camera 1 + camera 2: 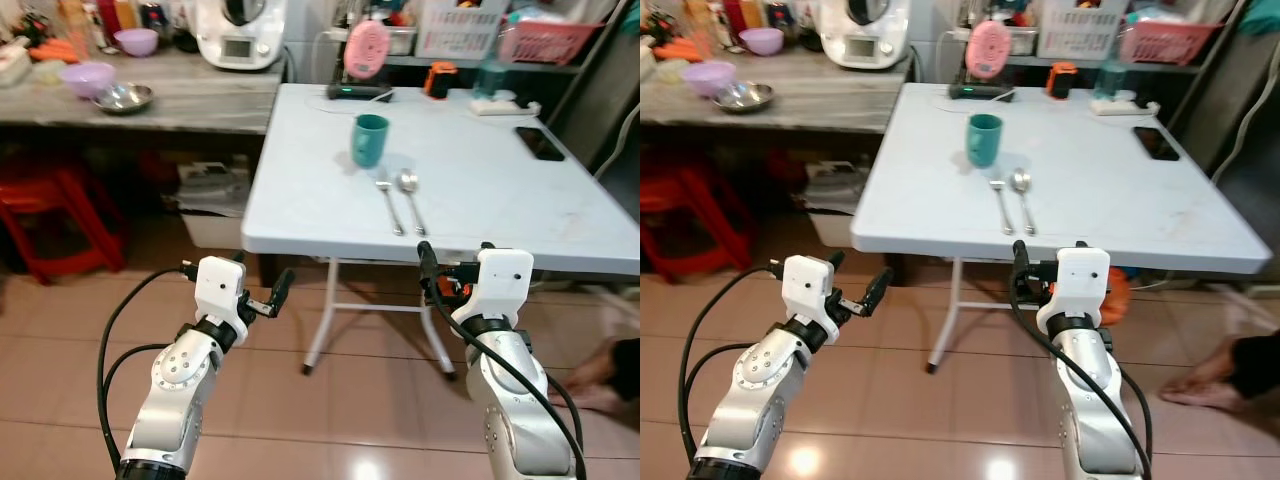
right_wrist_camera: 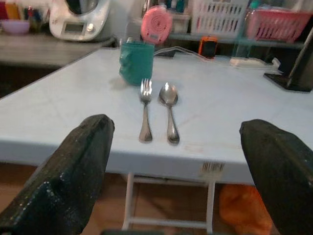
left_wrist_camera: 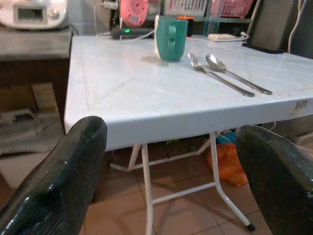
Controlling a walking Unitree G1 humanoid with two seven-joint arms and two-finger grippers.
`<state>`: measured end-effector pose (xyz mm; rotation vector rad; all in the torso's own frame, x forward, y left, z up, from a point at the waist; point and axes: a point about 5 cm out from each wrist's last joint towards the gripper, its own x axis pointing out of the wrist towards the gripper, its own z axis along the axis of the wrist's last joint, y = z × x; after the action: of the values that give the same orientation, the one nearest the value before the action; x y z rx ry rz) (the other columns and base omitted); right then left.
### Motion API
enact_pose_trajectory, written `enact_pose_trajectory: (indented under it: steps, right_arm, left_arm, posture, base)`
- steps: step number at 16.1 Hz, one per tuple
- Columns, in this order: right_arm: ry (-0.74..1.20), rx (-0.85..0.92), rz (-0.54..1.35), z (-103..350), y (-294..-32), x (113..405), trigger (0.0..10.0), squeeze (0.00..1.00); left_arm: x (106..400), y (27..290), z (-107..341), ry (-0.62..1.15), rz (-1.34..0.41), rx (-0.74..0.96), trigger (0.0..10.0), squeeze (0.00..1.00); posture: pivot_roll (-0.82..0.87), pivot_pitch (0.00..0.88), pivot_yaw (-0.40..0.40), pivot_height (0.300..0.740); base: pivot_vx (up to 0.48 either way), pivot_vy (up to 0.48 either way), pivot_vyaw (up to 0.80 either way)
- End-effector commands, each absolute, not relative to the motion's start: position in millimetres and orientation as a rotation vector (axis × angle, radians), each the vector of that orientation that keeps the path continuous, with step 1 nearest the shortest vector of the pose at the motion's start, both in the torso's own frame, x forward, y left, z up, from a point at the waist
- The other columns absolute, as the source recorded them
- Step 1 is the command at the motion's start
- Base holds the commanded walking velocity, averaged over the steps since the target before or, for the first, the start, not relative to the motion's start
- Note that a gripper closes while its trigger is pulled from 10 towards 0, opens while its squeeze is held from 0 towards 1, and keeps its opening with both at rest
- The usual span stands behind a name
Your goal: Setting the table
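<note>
— White plastic, that counter point(image 1: 500, 200): it stands just ahead of both hands, with its near edge at about their height. How much of the place setting is on it?

— A green cup point(image 1: 368, 139) sits well beyond the right hand point(image 1: 452, 262), toward the middle of the counter. Nearer that hand, just past the edge, a fork point(image 1: 389, 205) and a spoon point(image 1: 410, 198) lie side by side, handles pointing back at the hand, close together though I cannot tell if they touch.

— So the drinking and eating things are laid. What's missing?

— By my reckoning, a plate or bowl; none is on the counter. Two purple bowls point(image 1: 88, 77) and a steel dish point(image 1: 124, 97) wait on the wooden bench far off to the left hand's outer side.

— And the hands themselves?

— Both empty. The left hand point(image 1: 262, 296) hangs short of the counter edge with its fingers point(image 3: 58, 176) spread wide apart; the right hand is likewise parted, fingers point(image 2: 73, 171) framing the fork and spoon from short of the edge.

— Then roughly halfway?

— I'd judge past halfway for one setting, with the dish left to fetch.
</note>
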<state>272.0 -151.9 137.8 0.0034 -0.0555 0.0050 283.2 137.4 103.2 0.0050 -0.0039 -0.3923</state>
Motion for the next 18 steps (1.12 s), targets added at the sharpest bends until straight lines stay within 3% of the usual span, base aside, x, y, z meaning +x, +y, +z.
enact_pose_trajectory:
  steps: [1,9,18]
  right_arm:
    - [-0.069,0.005,0.016,141.4,-150.2,273.5,10.0,0.00]
    - [-0.064,0.009,0.010,140.1,-150.6,272.9,10.0,0.00]
    - [-0.065,0.010,0.012,140.7,-150.0,272.6,10.0,0.00]
  left_arm:
    - [283.5,140.7,105.0,-0.007,-0.383,0.021,10.0,0.00]
    - [281.3,141.1,107.1,-0.023,-0.425,-0.024,10.0,0.00]
    - [279.4,138.7,107.7,-0.027,-0.449,-0.038,10.0,0.00]
  posture:
    - [-0.01,0.016,-0.036,0.740]
    - [-0.01,0.020,-0.036,0.740]
    - [-0.01,0.026,-0.034,0.740]
  base:
    - [0.000,0.000,0.00]
    - [0.000,0.000,0.00]
    - [0.338,0.000,0.00]
